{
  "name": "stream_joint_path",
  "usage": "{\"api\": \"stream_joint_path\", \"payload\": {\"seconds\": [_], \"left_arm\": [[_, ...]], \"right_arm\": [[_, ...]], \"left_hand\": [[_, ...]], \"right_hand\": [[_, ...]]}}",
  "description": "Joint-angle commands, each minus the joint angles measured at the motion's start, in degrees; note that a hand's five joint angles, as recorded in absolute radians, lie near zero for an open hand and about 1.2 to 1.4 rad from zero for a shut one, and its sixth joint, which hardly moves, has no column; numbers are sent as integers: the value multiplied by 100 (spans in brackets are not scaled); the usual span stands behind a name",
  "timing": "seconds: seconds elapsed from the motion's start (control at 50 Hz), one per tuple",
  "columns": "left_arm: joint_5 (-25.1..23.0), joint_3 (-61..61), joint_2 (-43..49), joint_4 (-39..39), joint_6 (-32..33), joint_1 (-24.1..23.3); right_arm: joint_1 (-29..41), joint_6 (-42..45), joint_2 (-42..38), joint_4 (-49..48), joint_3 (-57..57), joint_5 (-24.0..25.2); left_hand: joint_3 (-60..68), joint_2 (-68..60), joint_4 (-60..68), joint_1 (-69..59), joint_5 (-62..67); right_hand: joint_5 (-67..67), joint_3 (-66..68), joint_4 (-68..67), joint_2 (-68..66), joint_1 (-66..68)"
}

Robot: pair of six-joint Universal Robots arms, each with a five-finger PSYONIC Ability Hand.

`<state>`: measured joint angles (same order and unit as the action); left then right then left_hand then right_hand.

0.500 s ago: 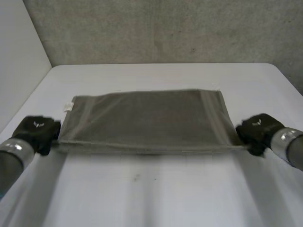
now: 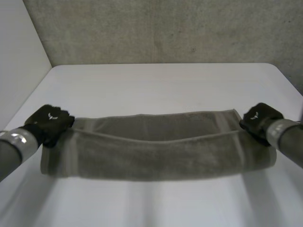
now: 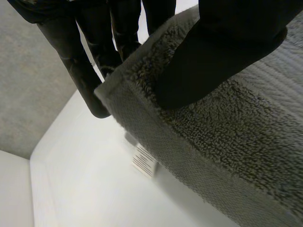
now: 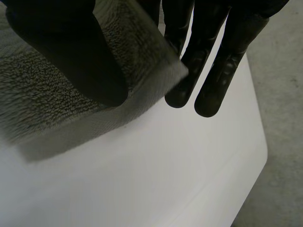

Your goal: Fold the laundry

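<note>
Head view: towel, long axis left-to-right (folded)

Left hand and right hand sit wide apart, each pinching thumb against straight fingers.

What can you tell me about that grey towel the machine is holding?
The towel is dark grey terry, fluffy with a flat woven band near each end and a small white label. It stretches lengthwise between the left hand and right hand, each pinching one corner between thumb and fingers, sagging onto the white table.
</note>
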<state>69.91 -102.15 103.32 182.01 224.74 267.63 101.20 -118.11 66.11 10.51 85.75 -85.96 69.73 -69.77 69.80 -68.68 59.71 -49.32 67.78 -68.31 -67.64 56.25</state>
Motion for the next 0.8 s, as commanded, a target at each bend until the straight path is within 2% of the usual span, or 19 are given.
{"api": "stream_joint_path", "payload": {"seconds": [0.02,0.06,0.1,0.18,0.32,0.34,0.36,0.38,0.4,0.42,0.46,0.48,0.58,0.62,0.68,0.72,0.74,0.78,0.8], "left_arm": [[665,1435,1384,449,-159,-369],[787,1986,1874,598,-159,-483],[831,2206,2059,625,-159,-518],[1033,2673,2552,642,-150,-536],[1139,2841,2834,642,-168,-589],[1139,2824,2843,642,-168,-641],[1139,2823,2843,642,-168,-642],[1139,2806,2843,642,-159,-694],[1139,2806,2843,642,-159,-694],[1165,2788,2826,642,-133,-738],[1139,2779,2782,642,-150,-765],[1130,2771,2729,660,-150,-808],[1157,2797,2289,739,-229,-826],[1174,2753,1905,765,-517,-835],[1174,2718,1683,748,-748,-835],[1174,2526,1202,739,-1281,-818],[1174,2525,1200,739,-1284,-817],[1165,2236,736,739,-1826,-800],[1165,2234,734,739,-1829,-800]], "right_arm": [[373,-28,-1256,-987,-1119,-535],[435,-28,-1452,-1279,-1324,-544],[479,-28,-1732,-1874,-1639,-544],[497,-54,-1908,-2411,-1868,-544],[628,-2,-2269,-2870,-2123,-570],[681,-2,-2322,-2896,-2115,-571],[681,-2,-2322,-2897,-2115,-571],[716,-28,-2357,-2905,-2097,-571],[734,-45,-2366,-2940,-2088,-579],[734,-45,-2366,-2941,-2088,-579],[743,-63,-2357,-2958,-2088,-597],[734,-107,-2305,-2976,-2062,-614],[681,-441,-1865,-2976,-1869,-808],[664,-983,-1376,-2941,-1554,-896],[655,-1267,-1127,-2914,-1412,-869],[664,-1932,-602,-2827,-1062,-738],[664,-1935,-599,-2826,-1060,-738],[655,-2390,-188,-2477,-789,-344],[655,-2392,-186,-2475,-787,-342]], "left_hand": [[1027,-1023,1020,-1132,1029],[1027,-1023,1020,-1132,1029],[1027,-1023,1020,-1132,1029],[1027,-1023,1020,-1132,1029],[1027,-1023,1020,-1132,1029],[1027,-1023,1020,-1132,1029],[1027,-1023,1020,-1132,1029],[-1885,1889,-1892,1780,-1883],[-1914,1918,-1921,1809,-1912],[-5973,5977,-5980,5868,-5971],[-5665,5669,-5673,5561,-5664],[-5973,5977,-5980,5868,-5971],[-5973,5977,-5980,5868,-5971],[-5973,5977,-5980,5868,-5971],[-5973,5977,-5980,5868,-5971],[-5973,5977,-5980,5868,-5971],[-5973,5977,-5980,5868,-5971],[-5973,5977,-5980,5868,-5971],[-5973,5977,-5980,5868,-5971]], "right_hand": [[-2068,1222,-1169,-1236,2375],[-2068,1222,-1169,-1236,2375],[-2068,1222,-1169,-1236,2375],[-2068,1222,-1169,-1236,2375],[-2068,1222,-1169,-1236,2375],[-9,-837,890,823,316],[12,-858,911,843,295],[4225,-5071,5124,5057,-3918],[4932,-5778,5831,5764,-4625],[4932,-5778,5831,5764,-4625],[4932,-5778,5831,5764,-4625],[4932,-5778,5831,5764,-4625],[4932,-5778,5831,5764,-4625],[4932,-5778,5831,5764,-4625],[4932,-5778,5831,5764,-4625],[4932,-5778,5831,5764,-4625],[4932,-5778,5831,5764,-4625],[4932,-5778,5831,5764,-4625],[4932,-5778,5831,5764,-4625]]}}
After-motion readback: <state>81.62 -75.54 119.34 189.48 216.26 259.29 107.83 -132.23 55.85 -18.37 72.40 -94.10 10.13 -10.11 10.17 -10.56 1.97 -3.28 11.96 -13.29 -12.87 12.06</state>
